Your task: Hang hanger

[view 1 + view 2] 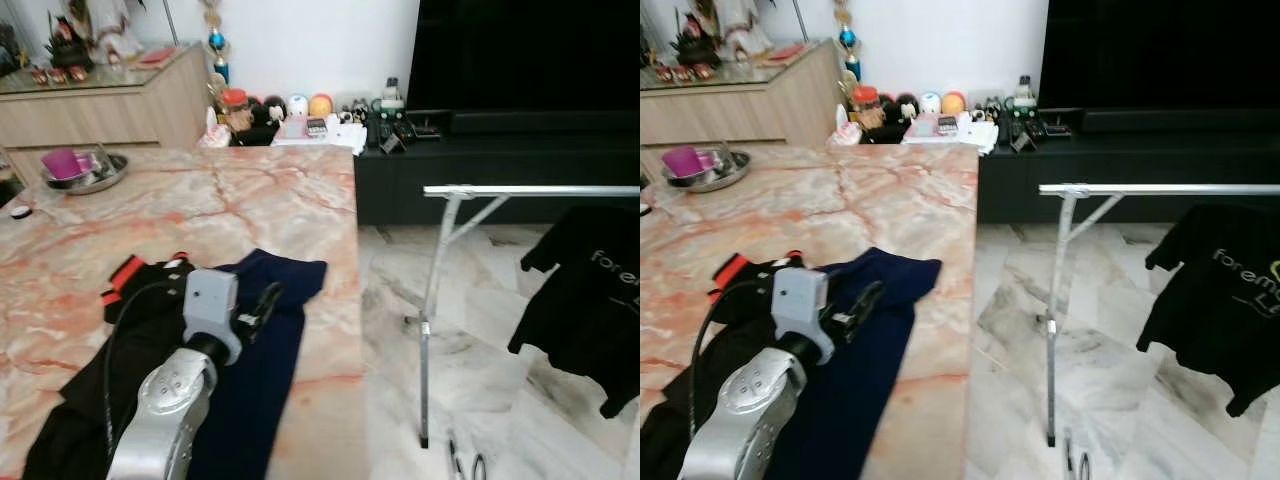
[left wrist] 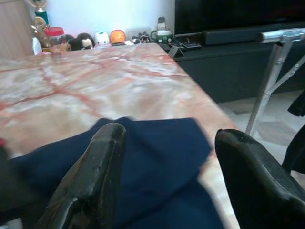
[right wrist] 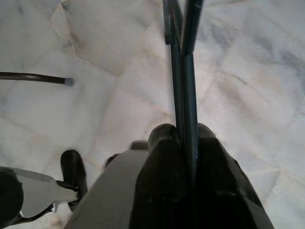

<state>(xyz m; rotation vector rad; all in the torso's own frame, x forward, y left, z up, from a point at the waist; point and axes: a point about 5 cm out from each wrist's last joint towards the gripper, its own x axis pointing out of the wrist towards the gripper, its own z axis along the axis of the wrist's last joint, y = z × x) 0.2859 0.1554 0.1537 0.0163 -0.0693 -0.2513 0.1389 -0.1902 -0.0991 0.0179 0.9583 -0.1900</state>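
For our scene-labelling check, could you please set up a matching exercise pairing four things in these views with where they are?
Things:
1. navy cloth
2. black T-shirt
3. metal bowl
4. hanger

Places:
A. clamped between the right gripper's fingers, over the marble floor
B. at the far left of the table
C. hanging on the rack
D. on the table's near edge, under the open left gripper

Pairs: 1-D, 2-C, 3-B, 4-A
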